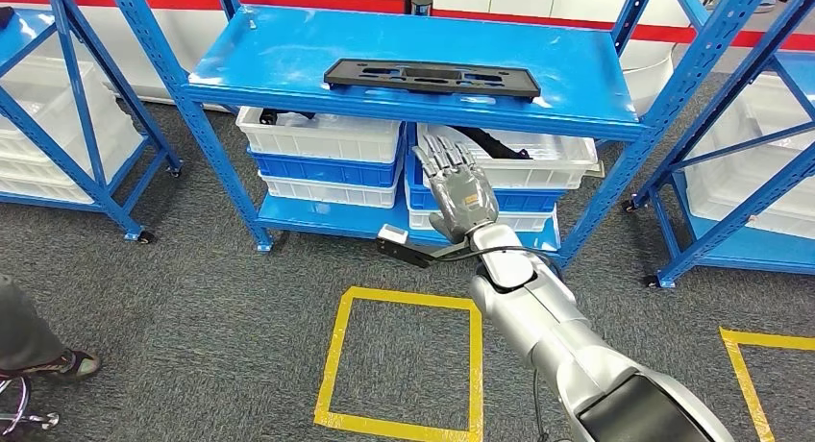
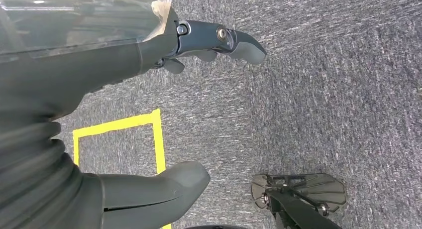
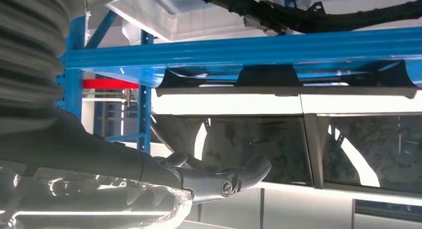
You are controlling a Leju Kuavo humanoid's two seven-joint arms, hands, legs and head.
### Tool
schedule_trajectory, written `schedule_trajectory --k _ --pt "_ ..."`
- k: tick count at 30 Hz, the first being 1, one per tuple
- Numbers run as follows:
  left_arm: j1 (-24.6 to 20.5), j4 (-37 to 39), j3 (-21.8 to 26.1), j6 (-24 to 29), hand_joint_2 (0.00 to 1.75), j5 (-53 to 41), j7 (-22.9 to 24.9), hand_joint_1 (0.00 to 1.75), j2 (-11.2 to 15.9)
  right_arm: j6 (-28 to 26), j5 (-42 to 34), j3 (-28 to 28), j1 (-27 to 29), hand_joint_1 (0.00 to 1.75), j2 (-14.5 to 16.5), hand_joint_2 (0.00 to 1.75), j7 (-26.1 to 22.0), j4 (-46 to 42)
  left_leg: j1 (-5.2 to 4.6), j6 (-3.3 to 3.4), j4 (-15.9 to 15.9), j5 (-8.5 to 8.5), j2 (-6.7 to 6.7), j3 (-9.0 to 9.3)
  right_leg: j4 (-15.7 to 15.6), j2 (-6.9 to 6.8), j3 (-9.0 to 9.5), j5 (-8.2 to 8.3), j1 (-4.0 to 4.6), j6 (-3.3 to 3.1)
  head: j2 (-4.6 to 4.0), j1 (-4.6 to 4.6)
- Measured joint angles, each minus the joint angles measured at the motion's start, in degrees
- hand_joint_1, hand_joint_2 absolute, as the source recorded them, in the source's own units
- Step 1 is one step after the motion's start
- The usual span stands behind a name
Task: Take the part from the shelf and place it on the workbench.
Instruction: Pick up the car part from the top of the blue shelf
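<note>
Reaching up, your right hand (image 1: 459,194) hangs empty with fingers spread, below and in front of the blue shelf (image 1: 288,62); it may clip the shelf's front edge. The part (image 1: 431,77), a flat black elongated panel with cutouts, lies on that shelf. Left hand (image 2: 149,114) hangs empty, fingers apart.

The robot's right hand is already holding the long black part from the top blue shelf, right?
Not yet. In the head view the right hand is raised with its fingers spread and holds nothing. The long black part does lie on the top blue shelf, untouched.
</note>
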Motion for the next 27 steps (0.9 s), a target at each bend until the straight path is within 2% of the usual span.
schedule_trajectory --k 11,15,22,27 --pt "0.0 0.0 -0.65 -0.01 1.75 -0.06 0.03 0.0 0.13 -0.72 1.27 -0.55 0.02 0.0 -0.37 1.75 1.55 2.28 0.0 0.0 0.0 0.0 0.0 0.0 0.0 0.0 0.0 0.0 0.0 0.0 0.0 -0.01" --pt "0.0 0.0 -0.73 -0.07 0.0 0.22 -0.6 0.0 0.19 -0.83 1.75 -0.73 0.01 0.0 -0.51 1.75 2.54 3.3 0.0 0.0 0.0 0.0 -0.01 0.01 0.0 0.0 0.0 0.0 0.0 0.0 0.0 -0.01" --pt "0.01 0.0 -0.62 -0.91 0.0 1.56 -2.31 0.0 0.23 -1.4 2.12 -1.55 0.0 0.0 -0.73 1.75 2.47 4.26 -0.03 0.0 0.05 0.0 -0.01 -0.02 -0.02 0.0 0.0 0.02 -0.03 0.02 0.01 0.0" --pt "0.02 0.0 -0.37 -1.26 0.0 1.93 -3.14 0.0 0.33 -1.34 2.26 -1.98 -0.04 0.0 -0.75 1.75 2.37 4.59 -0.14 0.05 0.31 -0.05 -0.06 -0.16 -0.09 0.0 -0.12 0.09 -0.59 0.15 0.01 -0.02"
